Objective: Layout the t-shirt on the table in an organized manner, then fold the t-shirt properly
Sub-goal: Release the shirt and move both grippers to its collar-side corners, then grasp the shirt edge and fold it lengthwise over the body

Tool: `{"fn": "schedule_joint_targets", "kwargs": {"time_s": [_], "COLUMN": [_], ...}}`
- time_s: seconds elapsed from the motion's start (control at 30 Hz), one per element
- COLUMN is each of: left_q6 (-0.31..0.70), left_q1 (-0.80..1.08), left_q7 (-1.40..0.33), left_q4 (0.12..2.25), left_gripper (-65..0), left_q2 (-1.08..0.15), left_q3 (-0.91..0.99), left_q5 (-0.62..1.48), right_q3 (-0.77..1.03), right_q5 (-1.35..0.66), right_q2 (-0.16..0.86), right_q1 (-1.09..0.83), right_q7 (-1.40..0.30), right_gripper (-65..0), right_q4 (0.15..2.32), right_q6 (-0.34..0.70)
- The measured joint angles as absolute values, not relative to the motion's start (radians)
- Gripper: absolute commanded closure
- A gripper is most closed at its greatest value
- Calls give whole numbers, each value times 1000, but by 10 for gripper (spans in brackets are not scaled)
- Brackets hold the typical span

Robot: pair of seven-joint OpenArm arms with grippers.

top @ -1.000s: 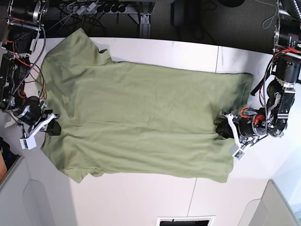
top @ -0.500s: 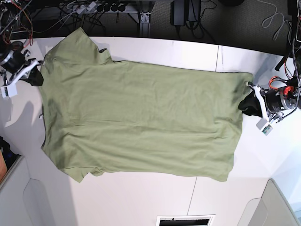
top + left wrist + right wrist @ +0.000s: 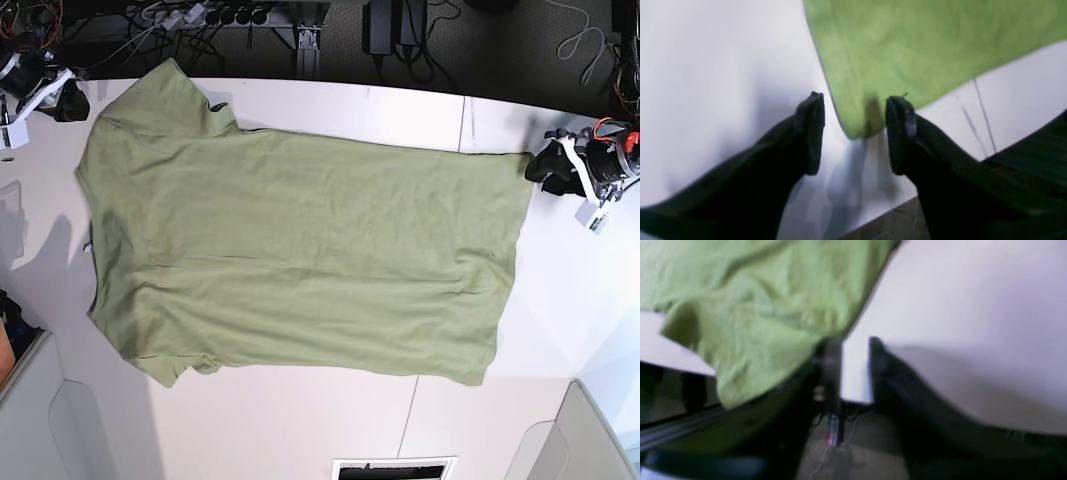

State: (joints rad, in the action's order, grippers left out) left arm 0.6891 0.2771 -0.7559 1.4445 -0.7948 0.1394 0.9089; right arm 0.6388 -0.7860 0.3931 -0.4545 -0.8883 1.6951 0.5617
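Observation:
The olive-green t-shirt (image 3: 300, 250) lies spread flat on the white table (image 3: 300, 430), sleeves at the left, hem at the right. My left gripper (image 3: 547, 165) is open and empty at the far hem corner. In the left wrist view that corner (image 3: 857, 126) sits just ahead of the left gripper (image 3: 855, 133), between its black fingers (image 3: 810, 133). My right gripper (image 3: 70, 103) is off the shirt beside the far sleeve. The right wrist view is blurred: the sleeve (image 3: 756, 313) lies left of the right gripper (image 3: 853, 356), which stands slightly apart over bare table.
A thin dark seam (image 3: 465, 120) crosses the table at the right. Cables and a power strip (image 3: 200, 15) lie beyond the far edge. A dark opening (image 3: 395, 470) is at the front edge. Grey panels (image 3: 40, 420) stand at the lower corners.
Both grippers have moved from the shirt's mid sides toward the table's far edge, the left to the far hem corner, the right to the far sleeve. The shirt has not moved.

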Motion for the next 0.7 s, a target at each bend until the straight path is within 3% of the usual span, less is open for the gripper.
{"fn": "schedule_joint_targets", "kwargs": {"time_s": [0.2,0.7], "left_q6": [690,669], "left_q1": [282,277], "left_q7": [-781,-753], "left_q4": [1444,1448], "left_gripper": [-365,-370], "left_q2": [-765,-716], "left_q3": [140,144], "left_q5": [930,868], "right_q3": [639,627], "right_q5": [-785,-793], "right_q2": [392,313], "right_q1": [-470,-468], "right_q7": [-891,-878], "right_gripper": [-335,-339], "right_q4": [1695,1695], "right_q6": [561,561]}}
